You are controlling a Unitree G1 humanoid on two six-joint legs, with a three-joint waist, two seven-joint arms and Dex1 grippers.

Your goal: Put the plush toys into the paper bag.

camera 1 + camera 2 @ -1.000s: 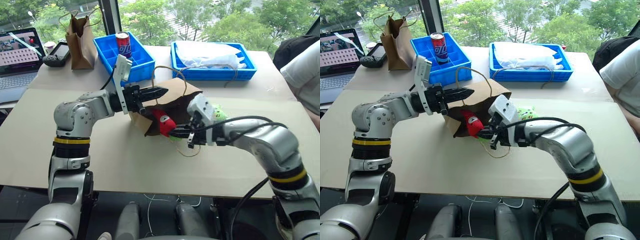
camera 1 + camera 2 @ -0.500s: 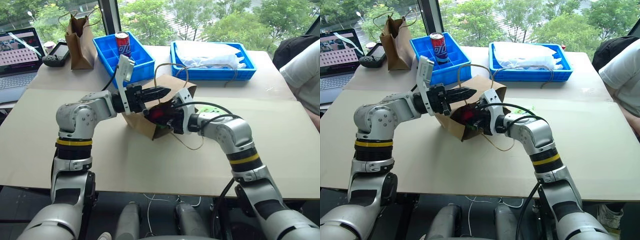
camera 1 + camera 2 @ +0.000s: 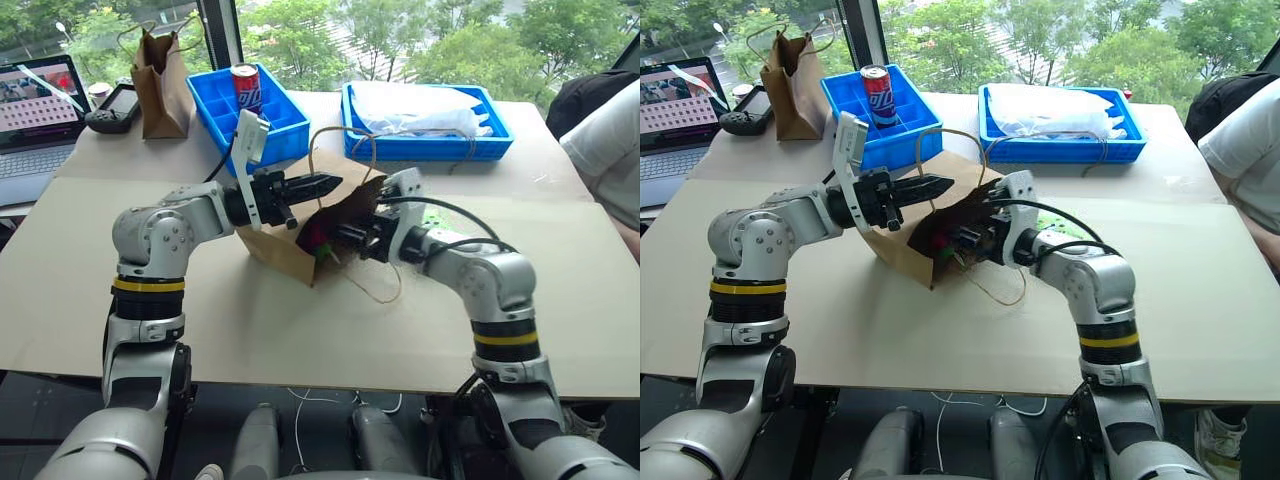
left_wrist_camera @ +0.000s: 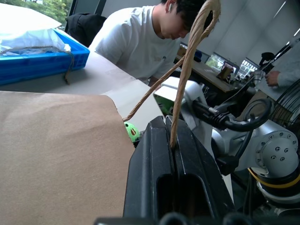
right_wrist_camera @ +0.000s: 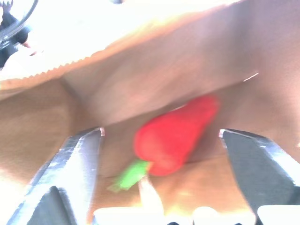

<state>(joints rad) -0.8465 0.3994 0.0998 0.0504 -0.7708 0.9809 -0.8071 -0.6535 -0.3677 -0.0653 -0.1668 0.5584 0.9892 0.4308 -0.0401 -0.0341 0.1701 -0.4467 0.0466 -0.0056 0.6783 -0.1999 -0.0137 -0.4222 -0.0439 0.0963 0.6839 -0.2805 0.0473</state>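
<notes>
Paper bag lies on its side near the middle of the desk, mouth facing the robot's right. Left gripper is clamped tight on one tan cord handle at the bag's upper rim, holding the mouth up. Right gripper sits at the mouth with its fingers spread wide, holding nothing. Red chili plush toy lies loose inside the bag between those fingers, green stem toward the wrist camera, touching neither finger. Green plush toy rests on the desk just beyond the bag, beside the right forearm. Second handle loop trails on the desk below the mouth.
</notes>
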